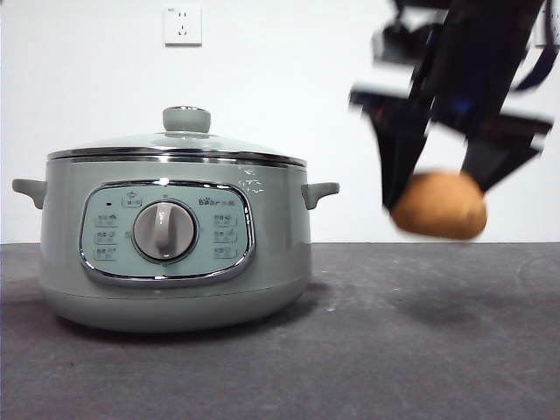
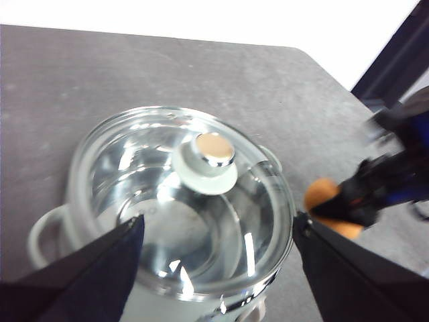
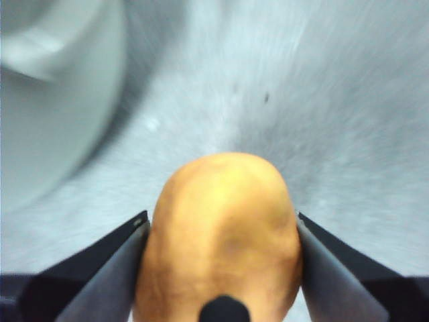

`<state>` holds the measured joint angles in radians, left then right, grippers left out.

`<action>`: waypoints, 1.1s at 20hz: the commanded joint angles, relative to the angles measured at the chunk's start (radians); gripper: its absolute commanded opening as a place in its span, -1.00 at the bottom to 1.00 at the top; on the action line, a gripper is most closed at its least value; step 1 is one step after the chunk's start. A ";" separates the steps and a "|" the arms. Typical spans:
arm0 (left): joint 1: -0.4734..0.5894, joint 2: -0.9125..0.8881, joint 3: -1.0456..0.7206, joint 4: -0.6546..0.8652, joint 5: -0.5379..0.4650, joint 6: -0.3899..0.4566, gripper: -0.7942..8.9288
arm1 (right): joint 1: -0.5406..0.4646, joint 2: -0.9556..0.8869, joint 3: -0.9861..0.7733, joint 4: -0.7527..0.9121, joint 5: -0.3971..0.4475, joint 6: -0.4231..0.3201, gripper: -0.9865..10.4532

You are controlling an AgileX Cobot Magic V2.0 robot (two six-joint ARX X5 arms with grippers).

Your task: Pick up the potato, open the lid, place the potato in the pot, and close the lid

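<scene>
The orange-brown potato (image 1: 439,206) hangs in the air to the right of the pot (image 1: 175,254), with my right gripper (image 1: 437,188) shut on it. The right wrist view shows the potato (image 3: 221,235) squeezed between both black jaws, above the grey table. The sage-green pot stands at the left with the glass lid (image 1: 179,144) closed on it. My left gripper (image 2: 214,268) hovers open above the pot, its jaws spread to either side of the lid (image 2: 181,201), whose knob (image 2: 208,161) lies beyond them. The potato (image 2: 322,201) and right gripper (image 2: 355,201) also appear there beside the pot.
The dark grey table (image 1: 420,350) stretches out in front of and to the right of the pot. A white wall with a socket (image 1: 182,25) stands behind. The pot's side handle (image 1: 319,192) juts toward the potato.
</scene>
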<state>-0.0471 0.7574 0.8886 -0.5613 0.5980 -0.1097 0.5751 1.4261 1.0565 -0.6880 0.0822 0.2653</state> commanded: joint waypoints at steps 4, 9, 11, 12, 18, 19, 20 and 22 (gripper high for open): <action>-0.134 0.128 0.005 0.194 -0.116 -0.048 -0.07 | 0.001 -0.237 -0.002 -0.078 0.006 -0.009 -0.85; -0.290 0.324 0.079 0.240 -0.306 -0.018 -0.07 | 0.001 -0.377 -0.002 -0.196 0.056 -0.008 -0.83; -0.333 0.402 0.125 0.258 -0.383 -0.007 -0.07 | 0.001 -0.412 -0.002 -0.233 0.056 -0.007 -0.83; -0.348 0.438 0.148 0.256 -0.409 0.010 -0.07 | 0.001 -0.426 -0.002 -0.247 0.057 -0.005 -0.83; -0.393 0.598 0.193 0.261 -0.469 0.018 -0.07 | 0.001 -0.482 -0.002 -0.267 0.058 -0.001 -0.83; -0.393 0.615 0.193 0.261 -0.469 0.018 -0.07 | 0.001 -0.485 -0.002 -0.270 0.058 -0.001 -0.83; -0.393 0.627 0.193 0.261 -0.469 0.018 -0.07 | 0.001 -0.485 -0.002 -0.273 0.058 -0.001 -0.83; -0.397 0.640 0.193 0.260 -0.469 0.018 -0.11 | 0.001 -0.485 -0.002 -0.281 0.058 -0.001 -0.83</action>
<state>-0.4400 1.3949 1.0813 -0.3065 0.1322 -0.1043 0.5751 0.9432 1.0565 -0.9730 0.1352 0.2646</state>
